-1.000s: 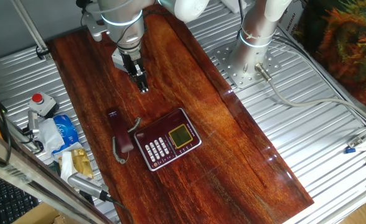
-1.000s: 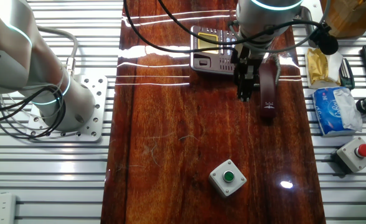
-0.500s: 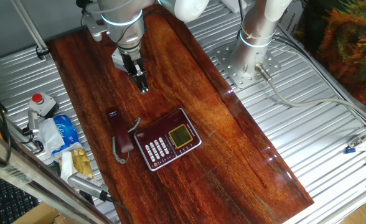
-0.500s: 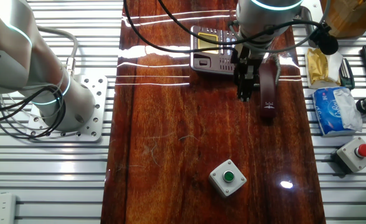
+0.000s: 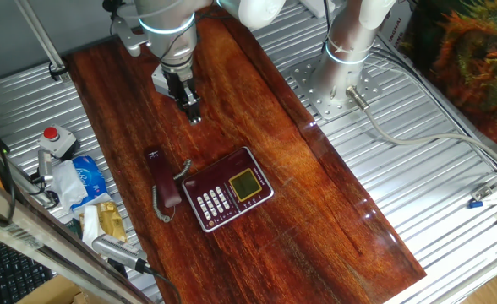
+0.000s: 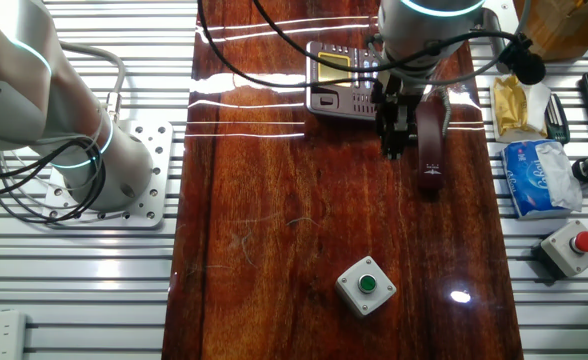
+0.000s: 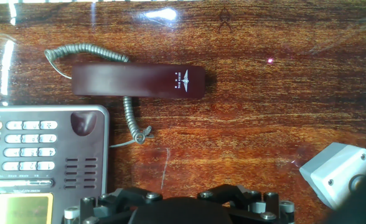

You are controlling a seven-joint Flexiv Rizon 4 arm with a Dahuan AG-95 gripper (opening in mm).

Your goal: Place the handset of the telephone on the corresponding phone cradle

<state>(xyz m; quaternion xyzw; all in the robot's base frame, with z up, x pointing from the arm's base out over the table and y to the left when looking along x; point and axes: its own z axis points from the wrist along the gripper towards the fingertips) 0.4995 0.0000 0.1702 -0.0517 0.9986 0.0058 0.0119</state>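
Barely started: handset (image 7: 136, 81) lying on tabletop (image 5: 316, 203) left of phone (image 5: 226, 189), cradle (image 7: 83, 124) empty. Gripper (image 5: 194, 113) hovering beyond, holding nothing; spread unclear.

Green push-button box (image 6: 365, 286) on the wooden table (image 6: 274, 250); red emergency button (image 6: 571, 246), blue tissue pack (image 6: 541, 176) alongside

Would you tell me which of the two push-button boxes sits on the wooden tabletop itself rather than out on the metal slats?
The green button box does, standing alone on the wooden tabletop. The red button box sits off the wood on the metal slats.
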